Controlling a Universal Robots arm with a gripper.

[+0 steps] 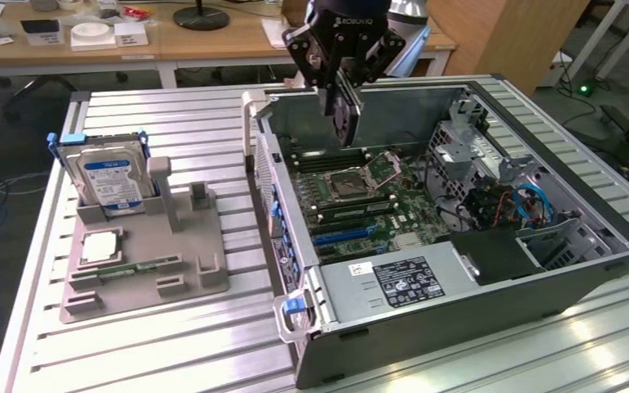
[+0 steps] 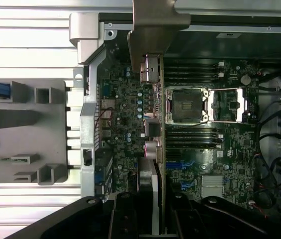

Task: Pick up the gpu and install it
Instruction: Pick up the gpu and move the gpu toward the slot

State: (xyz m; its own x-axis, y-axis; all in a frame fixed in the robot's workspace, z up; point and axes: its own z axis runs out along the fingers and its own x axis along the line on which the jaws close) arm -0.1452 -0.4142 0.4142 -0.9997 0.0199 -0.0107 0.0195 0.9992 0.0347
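**Card held over the open computer**

The black gripper (image 1: pixel 339 92) (image 2: pixel 152 221) has its jaws shut tight on the thin, dark gpu card with a tan metal strip (image 1: pixel 346 123) (image 2: pixel 155 30). In the exterior view the card hangs at 6 o'clock from the jaws, over the green board (image 1: pixel 364 196) inside the open grey computer case (image 1: pixel 576 270).
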